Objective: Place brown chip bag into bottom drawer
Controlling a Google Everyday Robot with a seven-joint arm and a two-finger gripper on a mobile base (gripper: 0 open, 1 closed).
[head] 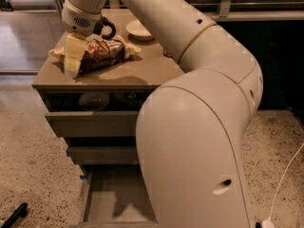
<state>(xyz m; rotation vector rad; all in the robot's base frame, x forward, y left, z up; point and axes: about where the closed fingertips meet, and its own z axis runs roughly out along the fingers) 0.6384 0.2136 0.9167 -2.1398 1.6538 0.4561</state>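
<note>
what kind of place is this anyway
Probably an office snack or break area: a drawer cabinet on speckled floor, with a brown chip bag and bowl on top. The gripper is at the bag's left end.

White bowl point(139, 30) at back of tan cabinet top point(118, 75), behind gripper point(71, 63) (which sits over top's left end). Upper drawers point(90, 123) partly out. Speckled floor point(28, 141); white cable point(285, 175) lower right, black obj point(14, 215) lower left.

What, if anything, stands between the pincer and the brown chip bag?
Nothing visible does. The pincer is right at one end of the brown chip bag on the cabinet top, with no object between them.
</note>
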